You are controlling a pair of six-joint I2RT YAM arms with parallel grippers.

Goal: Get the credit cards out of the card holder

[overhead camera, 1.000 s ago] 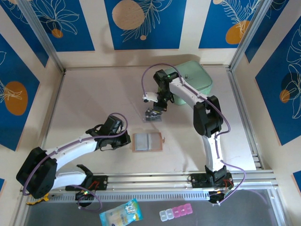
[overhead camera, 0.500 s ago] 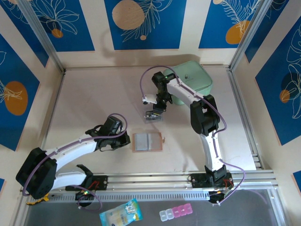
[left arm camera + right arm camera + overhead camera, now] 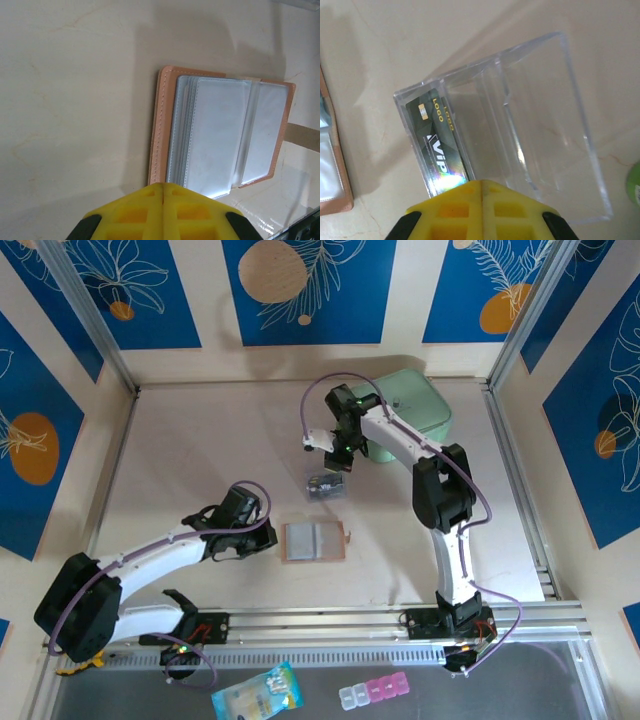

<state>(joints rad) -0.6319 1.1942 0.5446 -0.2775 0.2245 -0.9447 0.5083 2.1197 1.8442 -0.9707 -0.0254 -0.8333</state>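
Closed pad to pad on the right gripper [image 3: 482, 185], gripping nothing. Just past the tips, a dark credit card [image 3: 436, 145] flat in the end slot of a clear tray [image 3: 545, 125]. Closed likewise on the left gripper [image 3: 162, 189], empty. Just ahead, the card holder [image 3: 220, 132] spread open on the table [image 3: 70, 100], pale pockets up, near the tray.

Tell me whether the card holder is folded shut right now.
No, the card holder lies spread open on the table, its inside facing up.
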